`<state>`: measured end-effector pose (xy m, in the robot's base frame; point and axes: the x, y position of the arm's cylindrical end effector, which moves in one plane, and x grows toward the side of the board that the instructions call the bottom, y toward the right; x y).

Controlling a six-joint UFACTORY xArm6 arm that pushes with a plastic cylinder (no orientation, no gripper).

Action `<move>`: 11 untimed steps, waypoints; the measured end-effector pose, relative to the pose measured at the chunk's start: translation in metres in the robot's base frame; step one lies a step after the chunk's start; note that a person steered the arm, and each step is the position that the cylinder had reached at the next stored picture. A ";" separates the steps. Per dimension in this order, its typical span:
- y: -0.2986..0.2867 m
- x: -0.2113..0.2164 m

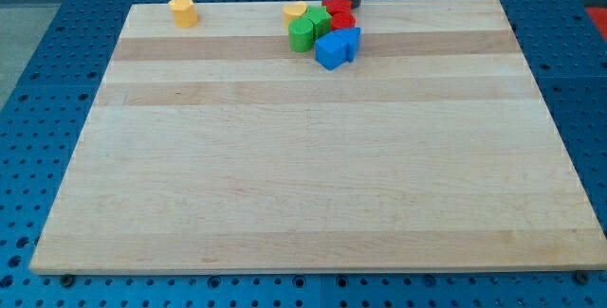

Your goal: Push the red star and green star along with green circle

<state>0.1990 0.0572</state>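
The red star (337, 6) lies at the view's top edge of the wooden board (313, 175). The green star (319, 19) sits just below and left of it, and the green circle (302, 35) touches the green star's lower left. All three are packed in one cluster. My tip (353, 3) is at the view's top, just right of the red star and close to it; I cannot tell if it touches.
In the same cluster are a yellow heart (295, 10) at the left, a red block (343, 22) under the red star, and two blue blocks (330, 50) (352, 41) below. A yellow hexagon (183, 10) sits alone at the top left.
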 end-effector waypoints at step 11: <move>-0.146 0.046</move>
